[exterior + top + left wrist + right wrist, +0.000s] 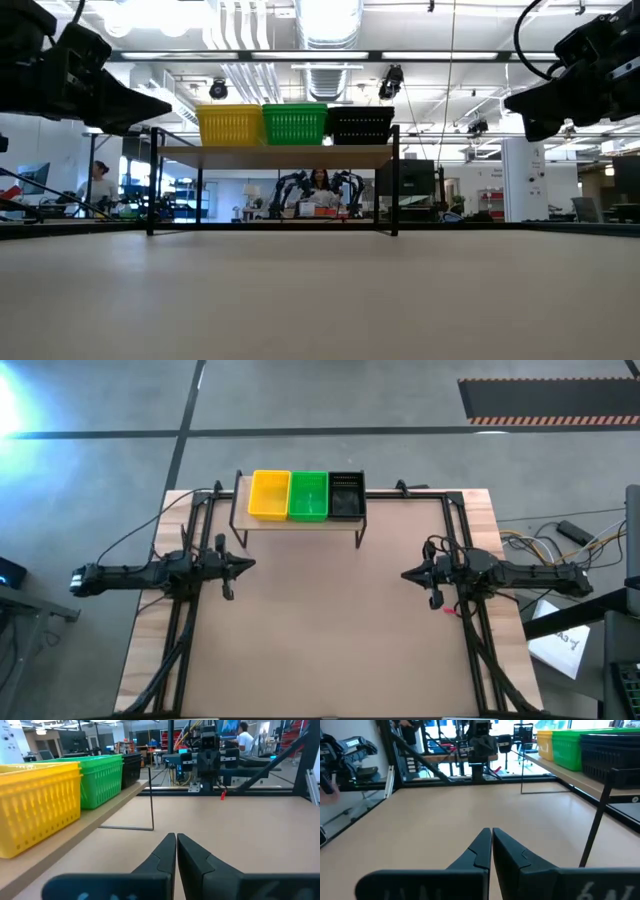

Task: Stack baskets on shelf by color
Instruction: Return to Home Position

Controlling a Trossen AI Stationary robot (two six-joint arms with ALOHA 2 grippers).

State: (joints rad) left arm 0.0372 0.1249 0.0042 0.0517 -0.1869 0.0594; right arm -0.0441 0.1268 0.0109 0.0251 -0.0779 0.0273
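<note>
**Item 1, shelf** [300, 525]: we log it at the far edge of the table [330, 645], ctr. It has a light plank top on thin black legs, w/ the feet on the table.

**Item 2, baskets:** one row on the plank, sides touching.
- The yellow baskets [269, 494] are at the left-arm end.
- The green baskets [308, 496] are in the middle.
- The black baskets [346, 496] are at the right-arm end.
- Qty nested per colour: we cannot tell.

**Item 3, left pincer** [248, 565]: fingers closed tip to tip, gripping nothing. Pos.: left side of the table, on the near side of the shelf and apart from it. The yellow baskets are its closest item, beside and ahead of it in the wrist view, no contact.

**Item 4, right pincer** [406, 574]: also closed, nothing held. Pos.: right side of the table, mirrored to the left one. The black baskets are its closest item and it is apart from them too.

**Item 5, arm pose:** we note both arms lying about level, each reaching in from its own table edge. The pincers point at each other across the bare middle. In the low view both are raised clear of the table surface.

**Item 6, bkgd:** a person [98, 182] beyond the table, at a workstation.
</note>
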